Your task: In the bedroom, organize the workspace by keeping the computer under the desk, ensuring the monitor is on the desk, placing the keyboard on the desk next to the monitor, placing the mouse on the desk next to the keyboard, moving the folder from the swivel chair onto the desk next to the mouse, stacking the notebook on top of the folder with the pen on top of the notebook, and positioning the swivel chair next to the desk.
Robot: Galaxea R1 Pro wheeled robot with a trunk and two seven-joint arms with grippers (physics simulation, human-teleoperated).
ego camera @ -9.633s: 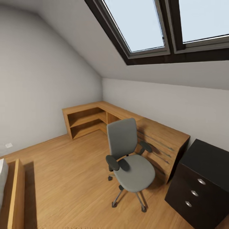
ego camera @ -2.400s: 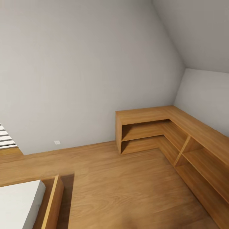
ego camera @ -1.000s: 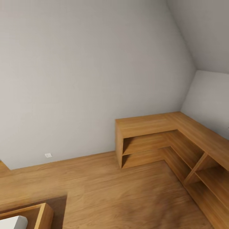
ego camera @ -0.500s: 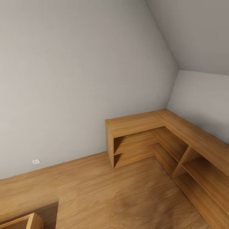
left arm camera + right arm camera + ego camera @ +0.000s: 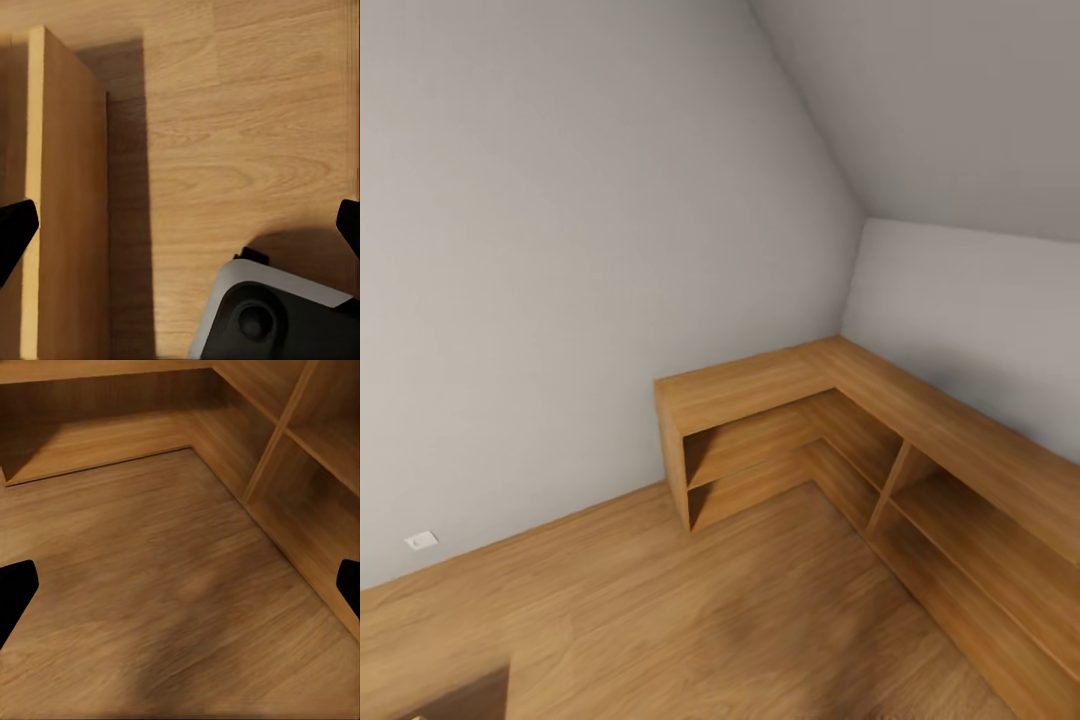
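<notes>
The desk, swivel chair, computer, monitor, keyboard, mouse, folder, notebook and pen are out of view. My left gripper [image 5: 181,227] hangs open over the wooden floor [image 5: 247,135], its dark fingertips [image 5: 15,229] wide apart with nothing between them. My right gripper [image 5: 181,585] is open too, its fingertips [image 5: 13,585] spread over bare floor [image 5: 150,585] in front of the cabinet's shelves.
A light wooden L-shaped cabinet [image 5: 760,385] with open shelves fills the room's corner and runs along the right wall. A wall outlet [image 5: 420,540] sits low at the left. Beside my grey base [image 5: 277,315] stands a wooden bed frame edge [image 5: 60,195].
The head view has swung to the right: the cabinet sits further left in the picture and the bed frame corner has slipped out at the lower left.
</notes>
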